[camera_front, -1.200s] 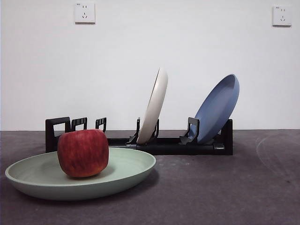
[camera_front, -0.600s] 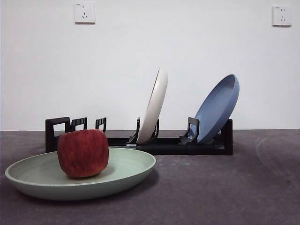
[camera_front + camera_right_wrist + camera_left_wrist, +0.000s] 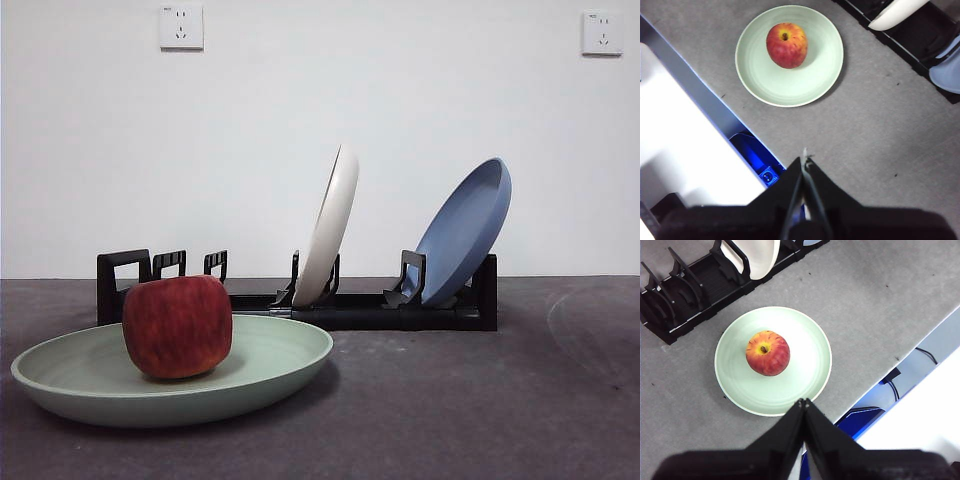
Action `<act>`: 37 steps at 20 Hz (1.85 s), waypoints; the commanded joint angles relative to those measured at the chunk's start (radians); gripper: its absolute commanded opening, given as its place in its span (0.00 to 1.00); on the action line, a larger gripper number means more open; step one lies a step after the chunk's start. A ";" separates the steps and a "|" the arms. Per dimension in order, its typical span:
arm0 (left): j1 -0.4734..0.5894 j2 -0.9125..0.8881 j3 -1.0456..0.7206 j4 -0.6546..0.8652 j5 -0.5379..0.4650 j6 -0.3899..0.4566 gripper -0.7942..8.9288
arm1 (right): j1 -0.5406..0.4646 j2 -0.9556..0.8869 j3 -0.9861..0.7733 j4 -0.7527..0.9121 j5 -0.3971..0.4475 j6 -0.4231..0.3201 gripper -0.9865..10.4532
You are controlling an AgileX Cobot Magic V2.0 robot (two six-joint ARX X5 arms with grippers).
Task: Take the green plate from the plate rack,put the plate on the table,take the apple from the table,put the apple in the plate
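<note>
Apple (image 3: 177, 327) sits upright inside the green plate (image 3: 265, 372), a little off the plate's middle, in the lower left of the front view. The plate lies flat on the dark grey table (image 3: 480, 400), just in front of the black plate rack (image 3: 380, 310), which runs across the middle of the frame. Two plates stand in the rack: a cream-white plate (image 3: 330, 228) leaning near the centre and a blue plate (image 3: 464, 230) leaning at the right end. The slots at the rack's left end hold nothing. Two white wall sockets (image 3: 181, 27) sit in the upper corners of the wall behind.

In the left wrist view the left gripper (image 3: 803, 402) hangs high above the table, its two black jaws pressed together with nothing between them, their tips at the lower centre of the frame just over the plate's rim. The apple shows its stem end in the middle left of that frame.

In the right wrist view the right gripper (image 3: 805, 161) is likewise raised, jaws together and holding nothing, at the lower centre; plate and apple lie well apart from it in the upper middle of the frame.
</note>
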 commanded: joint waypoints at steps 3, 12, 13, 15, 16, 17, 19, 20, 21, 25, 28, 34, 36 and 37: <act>-0.001 0.010 -0.002 0.011 -0.003 0.005 0.08 | 0.001 -0.002 -0.007 -0.023 0.035 -0.003 0.09; 0.297 -0.053 -0.013 0.205 0.123 0.095 0.08 | 0.001 -0.002 -0.007 -0.023 0.035 -0.003 0.09; 0.373 -0.079 -0.037 0.329 0.151 0.099 0.08 | 0.001 -0.002 -0.007 -0.023 0.035 -0.003 0.09; 0.546 -0.168 -0.171 0.674 0.325 0.084 0.08 | 0.001 -0.002 -0.007 -0.023 0.035 -0.003 0.09; 0.626 -0.226 -0.284 0.866 0.453 0.085 0.08 | 0.001 -0.002 -0.007 -0.023 0.035 -0.003 0.09; 0.680 -0.276 -0.383 1.007 0.533 0.092 0.08 | 0.001 -0.002 -0.007 -0.023 0.036 -0.003 0.09; 0.769 -0.389 -0.598 1.225 0.616 0.091 0.08 | 0.001 -0.002 -0.007 -0.023 0.035 -0.003 0.09; 0.807 -0.452 -0.703 1.290 0.625 0.091 0.08 | 0.001 -0.002 -0.007 -0.023 0.035 -0.003 0.09; 0.835 -0.505 -0.784 1.328 0.624 0.091 0.08 | 0.001 -0.002 -0.007 -0.023 0.035 -0.003 0.09; 0.902 -0.663 -0.980 1.367 0.549 0.110 0.08 | 0.001 -0.002 -0.007 -0.023 0.036 -0.003 0.09; 0.912 -0.769 -1.095 1.367 0.449 0.109 0.08 | 0.001 -0.002 -0.007 -0.023 0.038 -0.003 0.09; 0.919 -0.895 -1.227 1.352 0.385 0.110 0.08 | 0.001 -0.002 -0.007 -0.023 0.039 -0.003 0.09; 0.922 -0.914 -1.258 1.338 0.372 0.109 0.08 | 0.001 -0.002 -0.007 -0.023 0.038 -0.003 0.09; 0.922 -0.914 -1.273 1.338 0.350 0.109 0.08 | 0.001 -0.002 -0.007 -0.023 0.039 -0.003 0.09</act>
